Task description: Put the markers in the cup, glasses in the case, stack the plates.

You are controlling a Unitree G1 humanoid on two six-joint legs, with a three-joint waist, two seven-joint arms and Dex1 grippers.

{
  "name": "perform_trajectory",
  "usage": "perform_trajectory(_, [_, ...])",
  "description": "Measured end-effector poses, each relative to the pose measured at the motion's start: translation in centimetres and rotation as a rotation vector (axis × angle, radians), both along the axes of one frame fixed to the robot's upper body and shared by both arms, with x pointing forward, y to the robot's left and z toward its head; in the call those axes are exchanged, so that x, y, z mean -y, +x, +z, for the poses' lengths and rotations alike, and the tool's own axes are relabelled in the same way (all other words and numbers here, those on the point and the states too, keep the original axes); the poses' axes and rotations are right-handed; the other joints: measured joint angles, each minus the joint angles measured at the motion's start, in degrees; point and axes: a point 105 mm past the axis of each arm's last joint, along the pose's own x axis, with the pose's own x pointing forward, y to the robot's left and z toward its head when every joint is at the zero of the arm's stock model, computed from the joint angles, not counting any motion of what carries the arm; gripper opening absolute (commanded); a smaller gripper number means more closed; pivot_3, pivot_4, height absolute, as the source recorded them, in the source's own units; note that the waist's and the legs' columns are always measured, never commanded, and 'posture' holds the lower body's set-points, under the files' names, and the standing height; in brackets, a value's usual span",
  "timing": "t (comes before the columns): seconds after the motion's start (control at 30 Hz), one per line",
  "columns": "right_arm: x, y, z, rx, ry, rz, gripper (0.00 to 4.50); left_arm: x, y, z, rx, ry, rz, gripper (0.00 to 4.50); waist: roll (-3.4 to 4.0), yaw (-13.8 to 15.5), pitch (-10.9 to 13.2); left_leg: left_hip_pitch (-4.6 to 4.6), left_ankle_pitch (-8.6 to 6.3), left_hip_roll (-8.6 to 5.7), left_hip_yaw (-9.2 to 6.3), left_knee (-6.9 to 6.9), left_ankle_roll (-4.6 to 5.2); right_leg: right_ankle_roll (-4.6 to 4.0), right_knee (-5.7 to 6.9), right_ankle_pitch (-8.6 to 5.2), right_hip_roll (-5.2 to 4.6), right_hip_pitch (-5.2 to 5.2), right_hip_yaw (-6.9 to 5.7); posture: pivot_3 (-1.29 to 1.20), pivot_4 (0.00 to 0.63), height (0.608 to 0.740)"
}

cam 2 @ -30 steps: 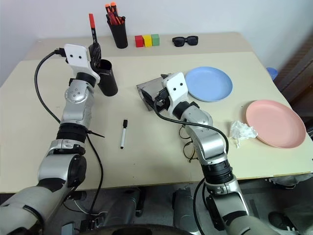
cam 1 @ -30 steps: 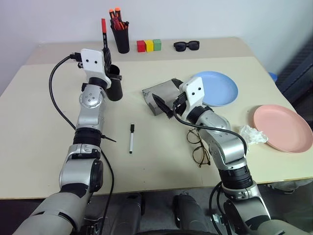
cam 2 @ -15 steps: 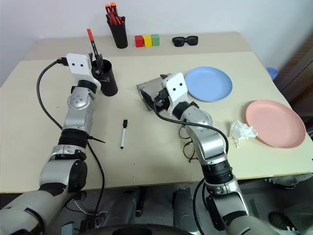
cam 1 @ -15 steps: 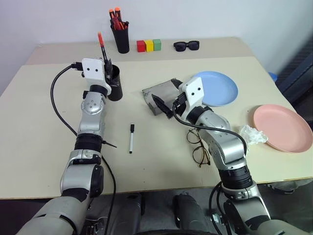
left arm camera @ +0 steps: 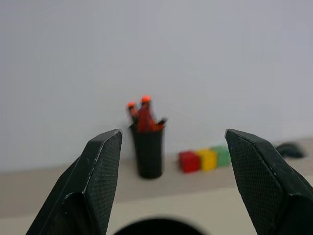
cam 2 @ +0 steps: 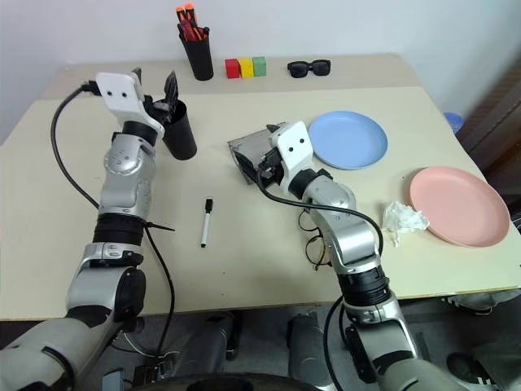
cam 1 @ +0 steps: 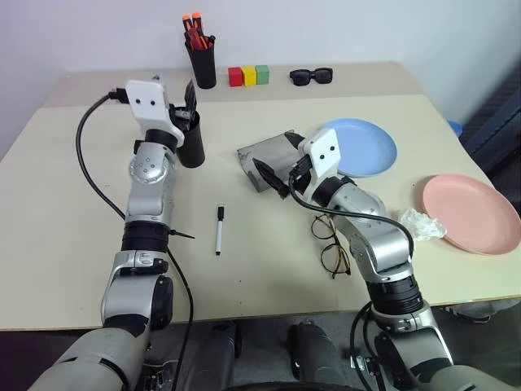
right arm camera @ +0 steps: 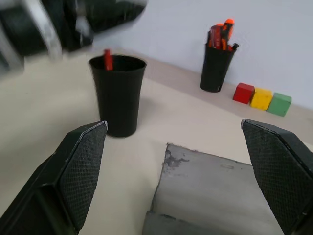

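Observation:
My left gripper (cam 2: 155,83) hangs open and empty just above the black cup (cam 1: 191,145). The red-capped marker (right arm camera: 107,59) stands inside the cup, its red tip showing at the rim. The white marker (cam 1: 218,230) lies on the table in front of the cup. My right gripper (cam 1: 273,177) is open at the grey case (cam 1: 264,153), with nothing between its fingers. The wire-frame glasses (cam 1: 330,242) lie beside my right forearm. The light blue plate (cam 1: 368,147) sits behind the right hand, and the pink plate (cam 1: 472,214) lies apart at the far right.
A narrow black pen holder (cam 1: 200,63) with orange-capped pens stands at the back. Red, yellow and green blocks (cam 1: 248,76) and black sunglasses (cam 1: 311,76) are next to it. A crumpled white wrapper (cam 1: 422,224) lies by the pink plate.
The left gripper opened and let go of the red-capped marker, which sank into the cup. The gripper then rose a little. The right arm kept still.

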Motion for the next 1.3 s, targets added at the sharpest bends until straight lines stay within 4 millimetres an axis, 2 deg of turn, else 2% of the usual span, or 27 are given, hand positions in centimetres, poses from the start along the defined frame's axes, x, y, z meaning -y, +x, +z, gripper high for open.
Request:
perform_trajectory(0.1, [1.8, -0.7, 0.1, 0.004, -0.083, 0.034, 4.5, 0.2, -2.0, 0.3, -0.036, 0.069, -0.1, 4.47, 0.01, -0.2, 0.0, 0.04, 0.0, 0.02, -0.01, -0.03, 0.0, -0.01, 0.01, -0.01, 0.01, 0.02, 0.0, 0.0, 0.15, 0.74])
perform_trajectory(0.2, [3.6, -1.3, -0.9, -0.026, -0.187, 0.06, 4.5, 0.3, -3.6, -1.3, -0.165, 0.145, -0.149, 4.47, 0.01, -0.2, 0.0, 0.05, 0.0, 0.06, -0.02, -0.03, 0.0, -0.02, 0.02, -0.01, 0.05, 0.02, 0.0, 0.0, 0.15, 0.74])
perform_trajectory(0.27, [4.8, -1.8, -1.8, -0.059, -0.261, 0.08, 4.5, 0.0, -4.8, -3.3, -0.325, 0.237, -0.146, 4.47, 0.01, -0.3, 0.0, 0.05, 0.0, 0.07, -0.01, -0.03, 0.01, -0.03, 0.02, -0.02, 0.06, 0.02, 0.01, 0.0, 0.15, 0.74])
perform_trajectory(0.33, [5.8, -1.6, -1.8, -0.066, -0.28, 0.067, 4.5, 0.0, -5.6, -5.0, -0.475, 0.259, -0.145, 4.47, 0.01, -0.2, 0.0, 0.05, 0.0, 0.08, -0.05, 0.01, 0.01, -0.03, 0.02, -0.02, 0.07, 0.07, 0.0, 0.0, 0.15, 0.74])
perform_trajectory(0.67, [6.4, -0.9, -2.0, -0.068, -0.307, 0.097, 4.5, 2.4, -10.0, -12.5, -1.089, 0.221, -0.22, 4.47, 0.0, 0.0, 0.0, 0.07, -0.01, 0.08, -0.14, 0.17, 0.0, -0.02, 0.0, -0.04, 0.1, 0.2, -0.04, 0.0, 0.15, 0.74])
perform_trajectory(0.8, [6.4, -1.0, -2.2, -0.072, -0.323, 0.121, 4.5, 2.8, -11.0, -13.7, -1.165, 0.231, -0.273, 4.47, -0.01, 0.0, 0.0, 0.07, -0.01, 0.11, -0.14, 0.16, -0.01, -0.03, 0.0, -0.04, 0.09, 0.2, -0.03, 0.0, 0.15, 0.74])
perform_trajectory(0.9, [6.3, -1.1, -2.3, -0.075, -0.324, 0.126, 4.5, 3.0, -11.1, -14.6, -1.201, 0.241, -0.264, 4.47, -0.01, 0.2, 0.0, 0.07, -0.02, 0.1, -0.12, 0.17, -0.02, -0.04, -0.04, -0.04, 0.05, 0.21, -0.02, 0.0, 0.15, 0.74])
perform_trajectory(1.0, [6.3, -1.2, -2.6, -0.083, -0.325, 0.128, 4.5, 3.0, -10.9, -15.4, -1.238, 0.215, -0.244, 3.6, -0.01, 0.4, 0.0, 0.06, -0.02, 0.08, -0.13, 0.19, -0.02, -0.04, -0.05, -0.04, 0.01, 0.22, -0.03, 0.0, 0.15, 0.74])
perform_trajectory(1.23, [6.4, -1.5, -3.5, -0.103, -0.328, 0.124, 4.5, 3.8, -10.4, -15.7, -1.258, 0.184, -0.242, 0.02, -0.01, 0.4, 0.0, 0.06, -0.02, 0.06, -0.11, 0.23, -0.02, -0.04, -0.06, -0.05, -0.04, 0.25, -0.03, 0.0, 0.15, 0.74])
perform_trajectory(1.3, [6.3, -1.6, -3.7, -0.109, -0.325, 0.128, 4.5, 4.0, -10.3, -15.7, -1.259, 0.18, -0.239, 0.02, 0.0, 0.5, 0.0, 0.06, -0.02, 0.05, -0.11, 0.23, -0.02, -0.05, -0.06, -0.05, -0.05, 0.25, -0.03, 0.0, 0.15, 0.74])
